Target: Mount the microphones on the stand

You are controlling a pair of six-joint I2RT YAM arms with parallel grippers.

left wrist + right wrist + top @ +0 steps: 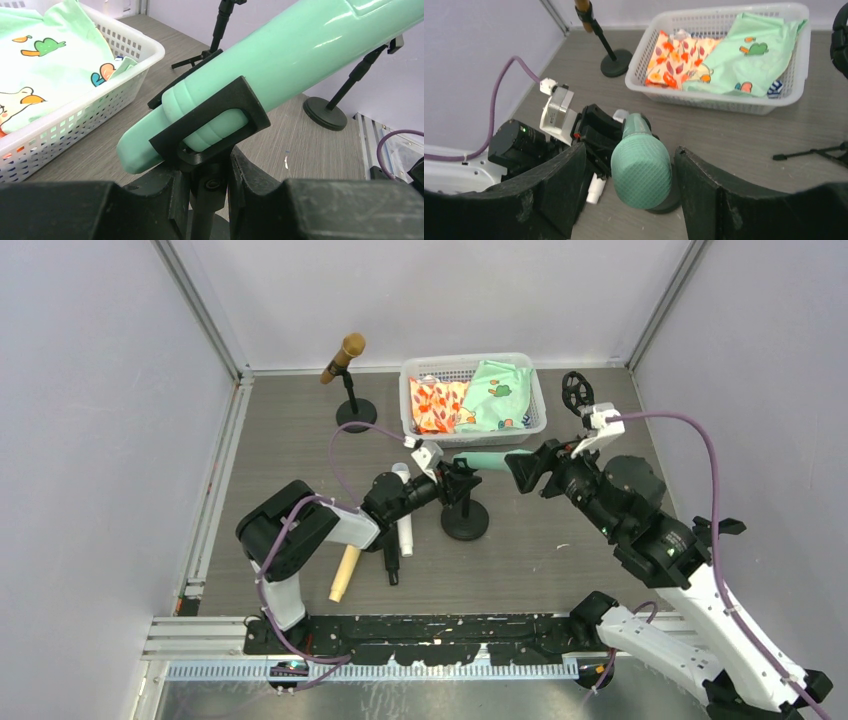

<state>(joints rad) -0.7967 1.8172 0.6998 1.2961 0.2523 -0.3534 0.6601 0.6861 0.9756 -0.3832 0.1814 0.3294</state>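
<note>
**Microphone axis runs left-right, head at my right pincer**

Top view: the green microphone (488,458) lies left-right in the stand (465,523), head toward my right pincer (522,470).
Left wrist: my left pincer (210,175) pinches the stand post under the clip (250,107).
Right wrist: my right fingers (724,200) are spread, flanking the head.

The table (560,560) has a grey wood-grain top. Pale lilac walls (440,290) stand behind it and at both its sides, with aluminium posts (200,310) at its far corners. A black rail (430,632) runs along its near edge.
</note>
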